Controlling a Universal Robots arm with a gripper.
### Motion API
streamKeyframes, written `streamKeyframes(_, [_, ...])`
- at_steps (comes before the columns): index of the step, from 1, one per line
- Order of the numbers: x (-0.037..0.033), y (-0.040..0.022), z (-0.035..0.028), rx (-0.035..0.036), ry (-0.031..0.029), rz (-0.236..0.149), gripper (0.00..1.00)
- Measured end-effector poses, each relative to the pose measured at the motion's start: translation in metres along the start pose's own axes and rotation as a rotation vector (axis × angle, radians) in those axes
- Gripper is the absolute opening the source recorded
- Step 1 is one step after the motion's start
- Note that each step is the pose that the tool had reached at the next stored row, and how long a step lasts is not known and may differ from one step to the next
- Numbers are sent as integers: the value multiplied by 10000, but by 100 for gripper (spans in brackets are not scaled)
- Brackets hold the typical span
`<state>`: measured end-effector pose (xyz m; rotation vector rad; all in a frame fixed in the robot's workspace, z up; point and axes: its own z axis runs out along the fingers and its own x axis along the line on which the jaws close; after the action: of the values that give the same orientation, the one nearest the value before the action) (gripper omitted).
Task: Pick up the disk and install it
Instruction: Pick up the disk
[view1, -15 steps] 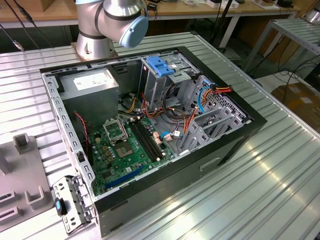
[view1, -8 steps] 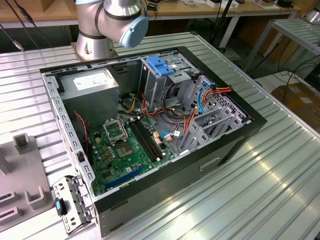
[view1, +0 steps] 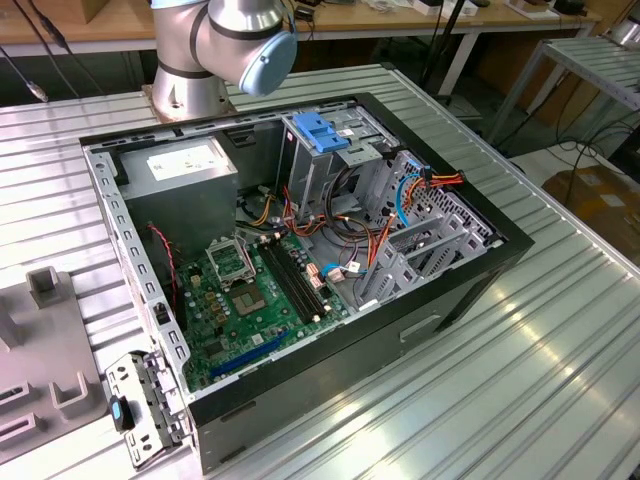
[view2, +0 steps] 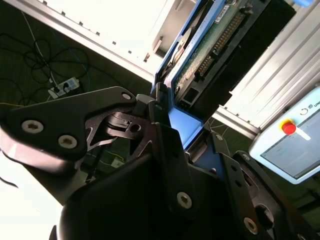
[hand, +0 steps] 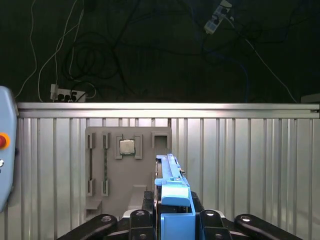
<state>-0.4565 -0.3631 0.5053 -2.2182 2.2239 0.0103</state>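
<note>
The gripper (hand: 172, 212) is clamped on the disk (hand: 171, 182), its black metal fingers (view2: 165, 145) pressing in from both sides against the disk's bright blue plastic rails. In the first wrist view the disk is seen edge-on, a thin slab standing on its edge. Its long axis runs straight out from the gripper, away from the wrist.

In the second wrist view the disk (view2: 210, 45) shows one broad face. This is a green circuit board with a row of metal connector pins, framed by smooth blue plastic, and its far end points away from the gripper (view2: 182, 127).

The disk is held over a ribbed silver metal table (hand: 250, 165). Beyond it on the table lies a flat grey fixture (hand: 110, 180) with raised slots, one of them holding a small square chip (hand: 126, 146). A pale blue pendant (view2: 285, 145) with a red button sits at the table's edge. Past the table, cables (hand: 90, 55) lie on a dark floor.

In the exterior view an open black case (view1: 420, 330) lies on its side on the table (view1: 560, 380). Inside are a green motherboard (view1: 250, 300), a grey power supply (view1: 185, 170) and a blue latch plate (view1: 318, 133) on the drive cage. The silver arm (view1: 230, 40) rises behind the case.
</note>
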Motion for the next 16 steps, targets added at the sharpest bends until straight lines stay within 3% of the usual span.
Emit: streamKeyframes(16, [-1, -170, 0, 1, 0, 1, 37])
